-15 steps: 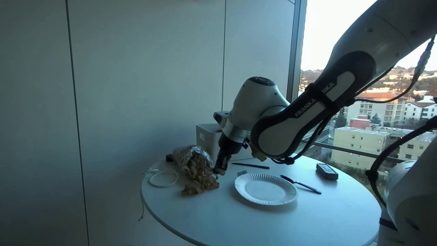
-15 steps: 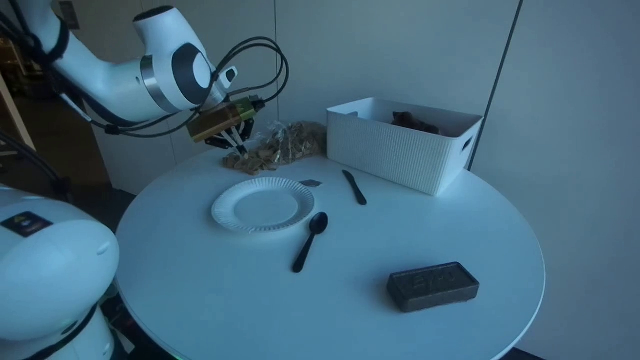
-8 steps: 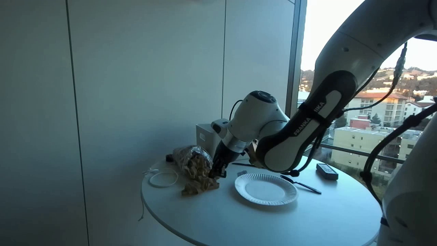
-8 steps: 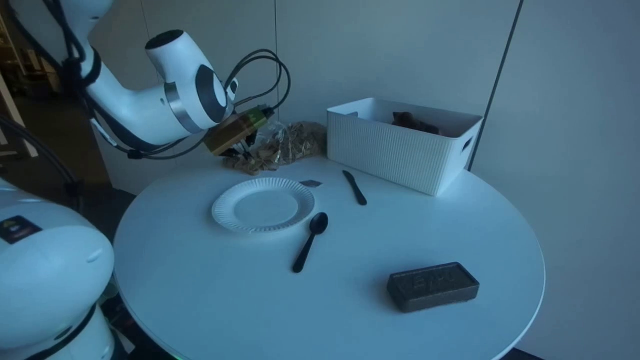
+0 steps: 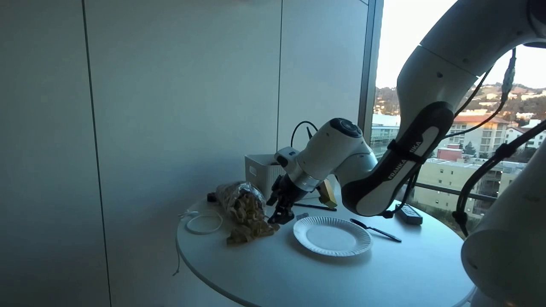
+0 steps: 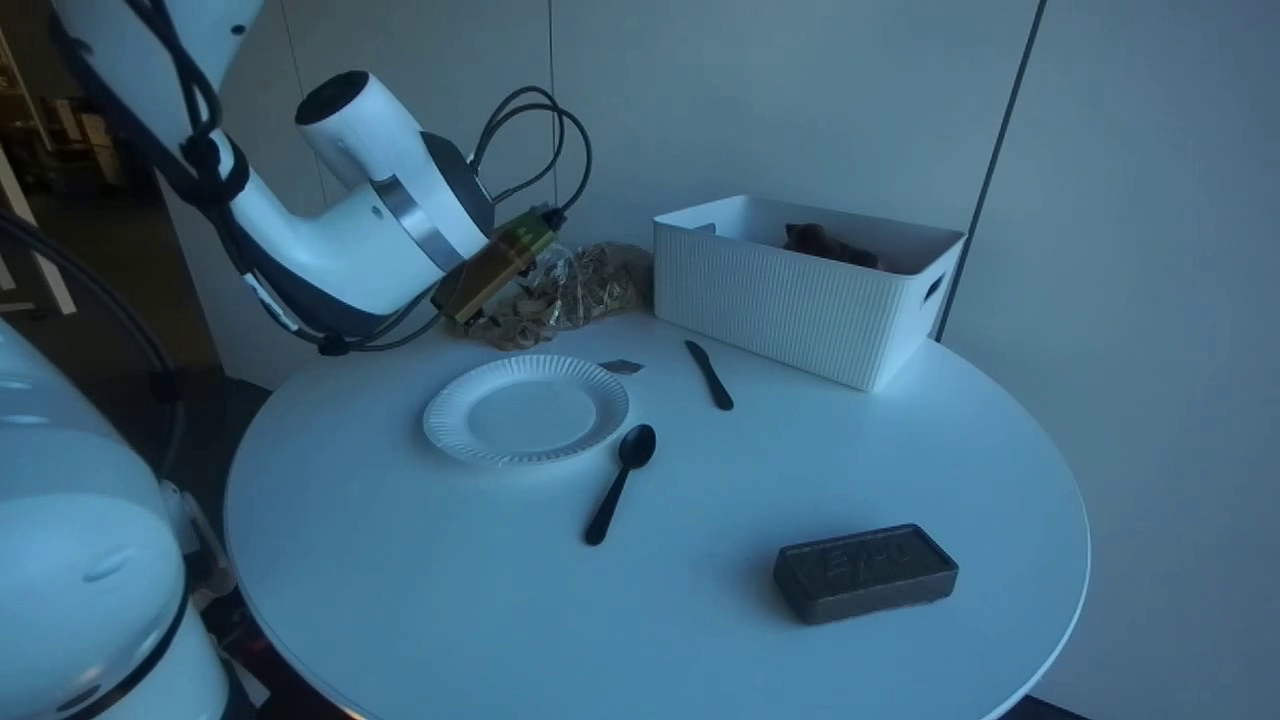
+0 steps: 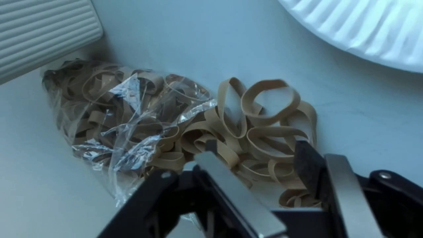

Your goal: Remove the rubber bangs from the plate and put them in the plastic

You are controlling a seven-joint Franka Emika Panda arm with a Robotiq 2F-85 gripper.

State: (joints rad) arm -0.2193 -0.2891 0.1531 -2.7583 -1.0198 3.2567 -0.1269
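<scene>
In both exterior views you see a pale, smooth wall cut by thin dark vertical seams. At the right of the frame in an exterior view you have a tall window, showing bright white sky, brownish hills and buildings. Your table, round and white, spreads across the lower middle under dim, bluish light. In an exterior view, the upper left gives you a dark, brownish stretch of the room.

Likely an office: in an exterior view, upper-floor window at three o'clock, panelled wall at ten
</scene>
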